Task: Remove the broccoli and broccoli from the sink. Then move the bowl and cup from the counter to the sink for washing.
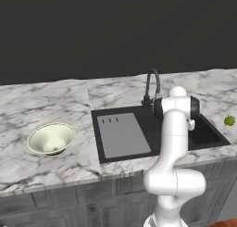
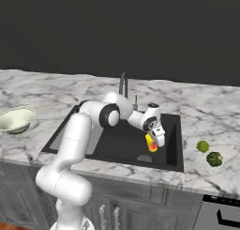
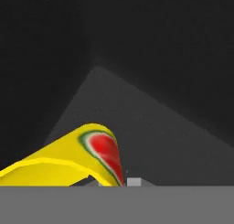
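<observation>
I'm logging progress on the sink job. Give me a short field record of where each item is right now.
cup: yellow, held by the gripper over the sink basin
fingers: shut on the cup
broccoli, lighter: on the counter, right of the sink
broccoli, darker: on the counter beside the lighter one
bowl: on the counter left of the sink

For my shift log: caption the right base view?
Gripper holds the cup over the sink; broccoli on counter.

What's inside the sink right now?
Inside the sink, the hand holds the yellow cup above the black floor, beside the grey panel. The arm hides part of the basin.
</observation>
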